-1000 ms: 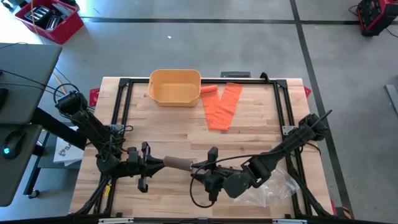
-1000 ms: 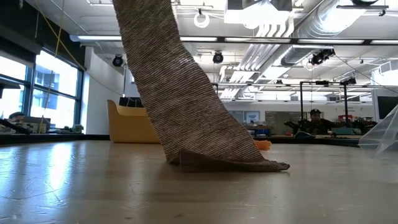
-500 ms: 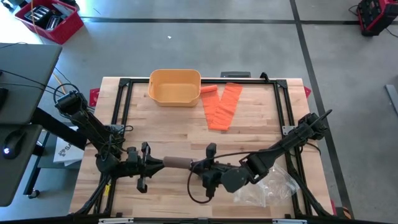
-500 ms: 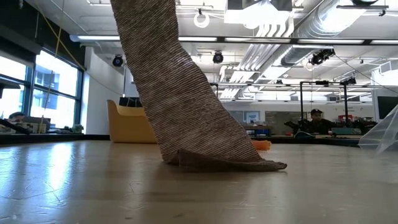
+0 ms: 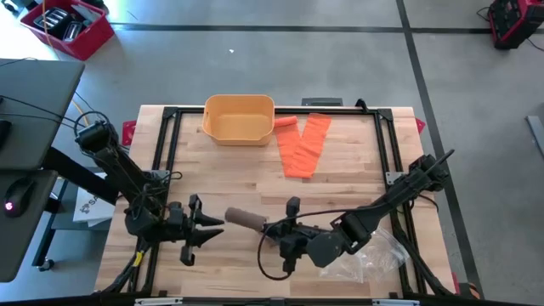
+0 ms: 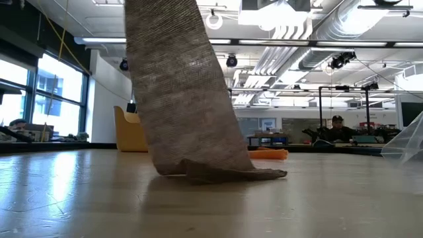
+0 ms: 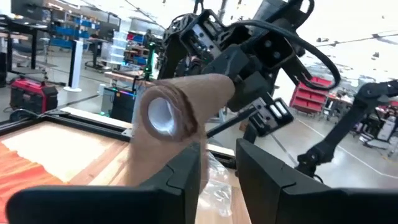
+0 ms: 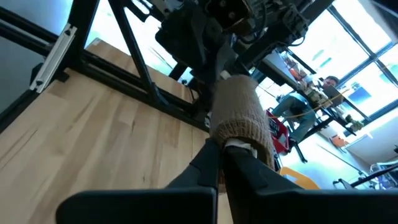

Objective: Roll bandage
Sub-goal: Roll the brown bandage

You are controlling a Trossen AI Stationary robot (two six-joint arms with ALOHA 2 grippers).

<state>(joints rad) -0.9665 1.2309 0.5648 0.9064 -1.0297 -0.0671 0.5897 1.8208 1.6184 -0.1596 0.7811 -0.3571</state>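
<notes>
A: Bandage roll (image 5: 245,220) — where is it?

B: Near the table's front edge, well in front of the yellow tub (image 5: 240,119), lifted, its loose tail hanging to the wood. Left of the roll, the left gripper (image 5: 206,228) stands open, clear of its end. At the roll's right end, the right gripper (image 5: 274,229) is clamped shut on it.

A: How will it handle?

B: Probably light, soft and stretchy; the tail (image 6: 198,132) sags and bunches. I'd grip the firm core at the ends, never the limp tail. The orange bandage (image 5: 304,146) lies right of the tub.
</notes>
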